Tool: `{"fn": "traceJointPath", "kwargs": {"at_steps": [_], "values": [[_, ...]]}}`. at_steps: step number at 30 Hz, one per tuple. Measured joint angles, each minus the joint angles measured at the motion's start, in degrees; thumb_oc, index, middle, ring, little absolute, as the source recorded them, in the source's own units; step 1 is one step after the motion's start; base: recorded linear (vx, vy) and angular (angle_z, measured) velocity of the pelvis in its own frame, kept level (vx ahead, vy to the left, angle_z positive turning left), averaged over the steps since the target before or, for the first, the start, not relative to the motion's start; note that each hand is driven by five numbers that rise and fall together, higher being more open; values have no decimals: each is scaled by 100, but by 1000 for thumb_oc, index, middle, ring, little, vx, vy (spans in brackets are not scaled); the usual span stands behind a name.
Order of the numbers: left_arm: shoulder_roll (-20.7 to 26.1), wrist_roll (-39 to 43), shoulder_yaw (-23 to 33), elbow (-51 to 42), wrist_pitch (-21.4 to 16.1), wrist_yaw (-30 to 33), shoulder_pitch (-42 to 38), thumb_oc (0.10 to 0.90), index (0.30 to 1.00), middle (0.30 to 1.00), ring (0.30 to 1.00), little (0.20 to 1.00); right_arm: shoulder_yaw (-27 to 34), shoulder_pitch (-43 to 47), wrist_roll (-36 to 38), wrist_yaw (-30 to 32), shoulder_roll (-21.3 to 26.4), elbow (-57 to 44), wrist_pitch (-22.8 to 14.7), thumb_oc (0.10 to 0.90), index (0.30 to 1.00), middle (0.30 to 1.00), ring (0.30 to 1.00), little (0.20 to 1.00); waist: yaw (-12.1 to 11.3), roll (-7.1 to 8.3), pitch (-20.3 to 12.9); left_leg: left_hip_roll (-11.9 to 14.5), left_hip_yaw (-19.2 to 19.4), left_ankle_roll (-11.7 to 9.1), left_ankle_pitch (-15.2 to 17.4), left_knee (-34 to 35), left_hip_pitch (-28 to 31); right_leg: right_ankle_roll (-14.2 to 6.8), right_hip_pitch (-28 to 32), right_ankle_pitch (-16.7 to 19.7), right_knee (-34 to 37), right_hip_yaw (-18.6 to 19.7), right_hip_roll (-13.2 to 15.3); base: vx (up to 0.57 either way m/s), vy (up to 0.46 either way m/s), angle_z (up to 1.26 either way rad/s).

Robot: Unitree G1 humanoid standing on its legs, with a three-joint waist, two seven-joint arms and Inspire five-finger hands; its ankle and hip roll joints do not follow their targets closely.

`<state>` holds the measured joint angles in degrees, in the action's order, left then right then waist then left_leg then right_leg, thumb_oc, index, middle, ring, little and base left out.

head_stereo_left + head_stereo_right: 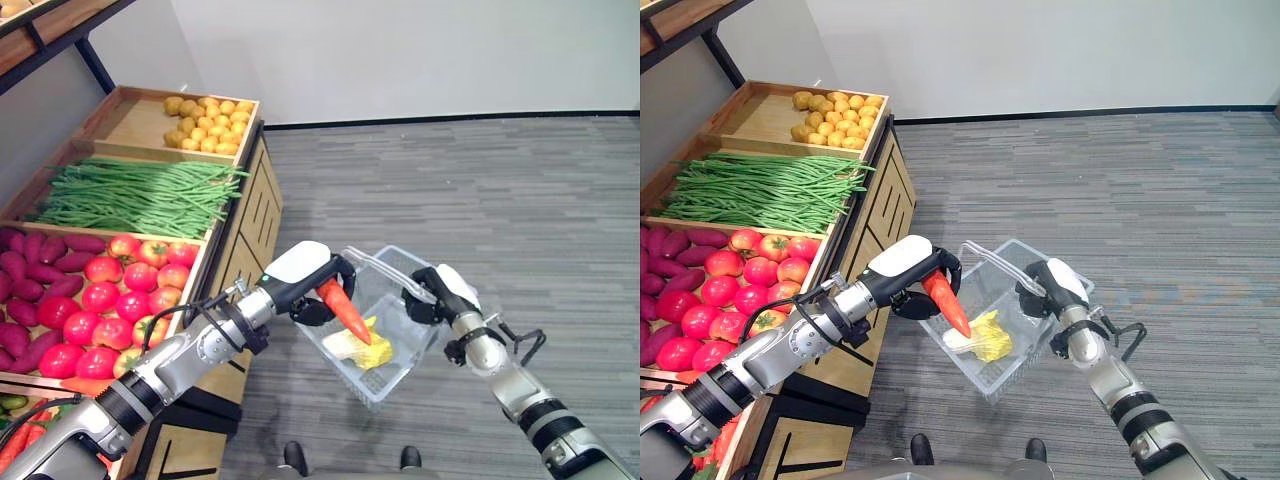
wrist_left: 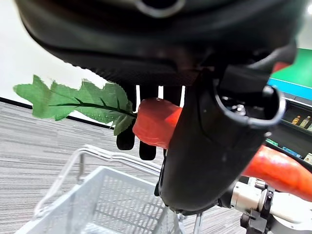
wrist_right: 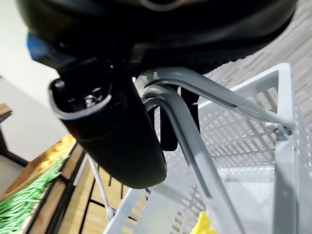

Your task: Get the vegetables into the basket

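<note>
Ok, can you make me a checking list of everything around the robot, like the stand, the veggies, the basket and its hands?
Surface: wooden stand with trays of produce; grey floor.
Job's things: carrot held over the basket; a yellow-green vegetable already lies inside.
Clutter: potatoes, green beans, tomatoes and purple sweet potatoes in the trays.
Hands: left hand curled round the carrot; right hand curled round the basket's handles.
Cables: black cables loop off the left arm, by the produce trays.
Surroundings: white wall behind; a shelf with bottles in the left wrist view.
</note>
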<state>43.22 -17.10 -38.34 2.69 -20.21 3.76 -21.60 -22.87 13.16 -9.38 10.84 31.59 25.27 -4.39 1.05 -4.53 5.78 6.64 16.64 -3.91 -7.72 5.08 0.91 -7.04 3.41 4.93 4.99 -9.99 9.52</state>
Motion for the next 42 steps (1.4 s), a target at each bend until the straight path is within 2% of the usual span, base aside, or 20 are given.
{"fn": "traceJointPath", "kwargs": {"at_steps": [2, 8, 10, 14, 19, 22, 23, 24, 29, 32, 36, 39, 42], "values": [[-123, -163, -129, 358, 57, -11, -107, 400, 300, 300, 300, 300, -145, 0, 102, -1, -206, -312, -1, 400, 300, 300, 300, 300, 36, 0, 0, 1, 10, 0, 0, 0, 2, 0, -9, 0, 0, 13, 0, 0, 0, 0], [-176, -807, -600, 1018, 134, -46, -187, 400, 300, 300, 300, 300, -342, 3, 624, -2, -278, -1143, -7, 400, 300, 300, 300, 300, 117, 1, -1, -1, 18, 0, 0, 0, 4, 0, -13, 0, 0, 19, 1, 2, 1, -1], [-435, -1226, -771, 1549, 210, -56, -187, 400, 300, 300, 300, 300, -634, 3, 785, -72, -221, -1475, -7, 400, 300, 300, 300, 300, 189, 7, -4, 4, 69, 1, 1, 1, 3, 8, -51, 9, 0, 68, -6, 3, 3, -11], [-724, -1563, -762, 1956, 330, 33, -187, 400, 300, 300, 300, 300, -876, -24, 943, -306, -61, -1875, -8, 400, 300, 300, 300, 300, 247, 20, -8, 17, 104, 1, 4, 2, 2, 10, -77, 14, 0, 108, -14, -5, 3, -5], [-1026, -2016, -407, 2615, 559, 395, -168, 400, 300, 300, 300, 300, -1011, -326, 1209, -593, 58, -2249, -23, 400, 300, 300, 300, 300, 302, 53, -23, 29, 182, -2, 10, 3, -2, 15, -133, 29, 0, 186, -31, -9, 5, -9], [-1030, -2258, -345, 3024, 726, 528, -178, 400, 300, 300, 300, 300, -1163, -444, 1226, -741, 131, -2402, -24, 400, 300, 300, 300, 300, 366, 115, -55, 31, 227, -2, 10, 2, -5, 14, -171, 49, 0, 213, -46, -17, -4, -10], [-1032, -2463, -301, 3417, 896, 592, -177, 400, 300, 300, 300, 300, -1287, -462, 1233, -841, 213, -2446, -24, 400, 300, 300, 300, 300, 413, 168, -81, 54, 258, -2, 10, 3, -4, 14, -188, 49, 1, 234, -47, -17, -2, -8], [-1036, -2478, -297, 3526, 928, 601, -176, 900, 1000, 1000, 1000, 1000, -1299, -461, 1233, -862, 231, -2453, -24, 400, 300, 300, 300, 300, 413, 173, -83, 52, 271, -1, 12, 3, -4, 14, -198, 49, 1, 244, -41, -26, -9, -9], [-1241, -3020, -290, 3747, 1120, 720, -166, 900, 1000, 1000, 1000, 1000, -1338, -463, 1267, -917, 314, -2583, -24, 400, 300, 300, 300, 300, 384, 173, -84, 55, 323, -1, 14, 3, -22, 21, -250, 74, 1, 311, -45, -12, -8, -6], [-1342, -3020, -285, 3645, 1187, 724, -155, 900, 1000, 1000, 1000, 1000, -1338, -463, 1266, -910, 318, -2583, -24, 400, 300, 300, 300, 300, 365, 175, -82, 57, 319, -1, 14, 2, -24, 22, -247, 74, 1, 300, -45, 0, 0, 0], [-1313, -3018, -295, 2621, 1040, 749, -76, 900, 1000, 1000, 1000, 1000, -1334, -463, 1260, -875, 322, -2580, -24, 400, 300, 300, 300, 300, 295, 176, -82, 50, 274, -1, 14, 2, -26, 21, -212, 74, 1, 247, -44, -2, -7, 6], [-1270, -3014, -295, 2189, 973, 737, -47, 900, 1000, 1000, 1000, 1000, -1221, -471, 1213, -824, 314, -2524, -24, 400, 300, 300, 300, 300, 292, 177, -81, 47, 206, 0, 13, 2, -22, 13, -165, 68, 1, 192, -43, 0, -10, 10], [-1006, -2711, -158, 1170, 944, 561, 497, 900, 1000, 1000, 1000, 1000, -828, -529, 1044, -691, 205, -2295, -123, 400, 300, 300, 300, 300, 210, 178, -79, 39, 130, 0, 13, 2, -10, -1, -99, 49, 1, 107, -40, 9, -15, 14]]}}
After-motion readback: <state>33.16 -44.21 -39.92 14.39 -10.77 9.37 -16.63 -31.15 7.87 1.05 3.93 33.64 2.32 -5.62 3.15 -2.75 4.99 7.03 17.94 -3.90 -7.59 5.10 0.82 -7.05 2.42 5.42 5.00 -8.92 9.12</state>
